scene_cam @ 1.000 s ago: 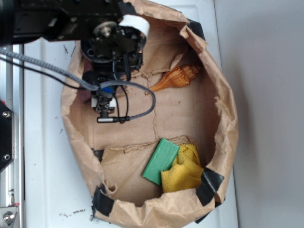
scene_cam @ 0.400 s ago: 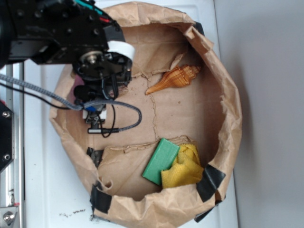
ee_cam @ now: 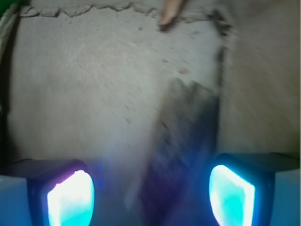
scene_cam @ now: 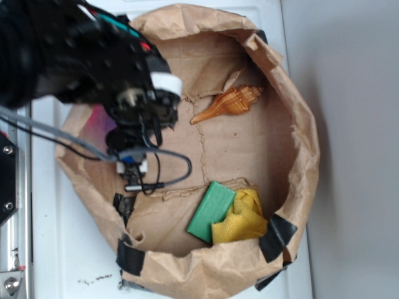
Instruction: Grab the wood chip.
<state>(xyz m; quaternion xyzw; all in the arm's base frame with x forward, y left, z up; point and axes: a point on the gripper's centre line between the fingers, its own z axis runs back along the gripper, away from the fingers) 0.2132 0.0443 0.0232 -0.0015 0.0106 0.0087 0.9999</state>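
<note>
wood chip lined up, not yet grabbed

the wood chip (ee_cam: 181,150) lies flat on the paper bag (scene_cam: 299,143) floor, between the wide-open gripper (ee_cam: 150,193) fingers, nearer the right one; nothing is held. closing and lifting remain. the orange seashell (scene_cam: 227,103) sits well apart.

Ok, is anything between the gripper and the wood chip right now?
Nothing visible. In the wrist view the wood chip lies on the bare cardboard floor and runs down between the open gripper fingers, nearer the right-hand one. The orange shell lies off to the side.
</note>
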